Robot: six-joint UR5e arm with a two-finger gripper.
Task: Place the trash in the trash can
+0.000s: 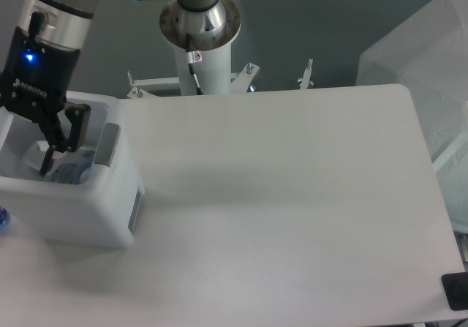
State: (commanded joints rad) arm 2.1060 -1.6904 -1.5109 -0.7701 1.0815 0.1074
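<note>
The trash can is a big white boxy bin at the table's left edge, with a grey panel on its right rim. Down inside it lies the clear bottle with its blue label, mostly hidden by the bin's walls. A pale shape beside the bottle may be the wrapper; I cannot tell. My gripper hangs over the bin's opening, open, with nothing between its fingers; only the right finger shows well.
The robot's base column stands behind the table's far edge. A small blue thing peeks in at the left frame edge beside the bin. A black object sits at the near right corner. White sheeting covers something at the right.
</note>
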